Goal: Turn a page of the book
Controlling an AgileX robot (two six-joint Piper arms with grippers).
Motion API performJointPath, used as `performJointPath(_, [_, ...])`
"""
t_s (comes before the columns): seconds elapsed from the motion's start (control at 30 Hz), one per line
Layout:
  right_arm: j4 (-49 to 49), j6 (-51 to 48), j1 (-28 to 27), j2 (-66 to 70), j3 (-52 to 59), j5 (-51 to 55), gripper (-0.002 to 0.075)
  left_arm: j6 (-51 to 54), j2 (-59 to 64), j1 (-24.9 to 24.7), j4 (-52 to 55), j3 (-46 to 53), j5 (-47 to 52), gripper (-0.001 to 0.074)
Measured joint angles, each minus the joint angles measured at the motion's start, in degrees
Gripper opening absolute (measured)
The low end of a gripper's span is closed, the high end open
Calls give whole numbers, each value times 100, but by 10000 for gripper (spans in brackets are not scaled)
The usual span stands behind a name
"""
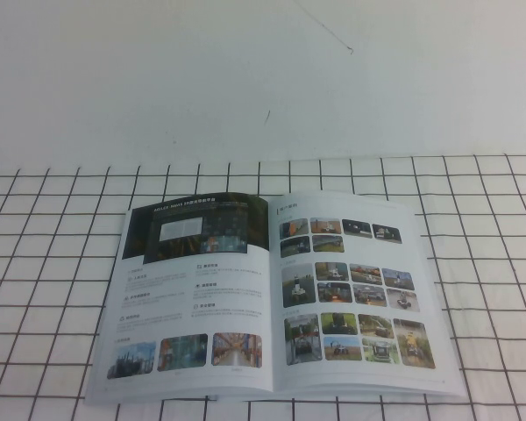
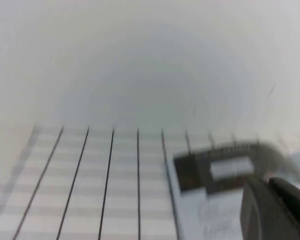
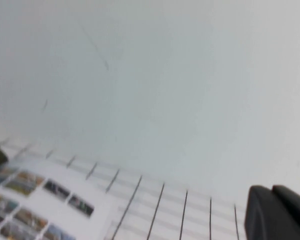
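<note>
High view: the book [image 1: 272, 298] lies open and flat on the gridded table [image 1: 44, 289], spine running front to back, so both leaves are within reach. The page [image 1: 355, 294] with rows of photos is the right-hand leaf, its outer edge free to lift; the banner page [image 1: 193, 294] lies left. Neither arm shows here. Each wrist view catches only a dark tip: the left claw [image 2: 277, 210] hangs near the book's banner corner, the right claw [image 3: 277, 212] beside the photo page. Both are closed.
</note>
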Motion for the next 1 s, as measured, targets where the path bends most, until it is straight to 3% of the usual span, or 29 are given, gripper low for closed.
performJointPath(0.27, [-12, 0, 0, 0, 0, -2379, -2, 0, 0, 0, -14, 0, -3313, -2])
performJointPath(0.67, [292, 12, 0, 0, -48, -5187, -2, -96, -12, 0, -98, 0, -6009, -2])
performJointPath(0.83, [633, 114, 0, 0, -867, -5150, -2, -409, -35, 0, -271, -442, -5960, -2])
performJointPath(1.0, [711, 289, 0, -8, -2294, -3971, -2, -483, -35, 0, -272, -1772, -4730, -2])
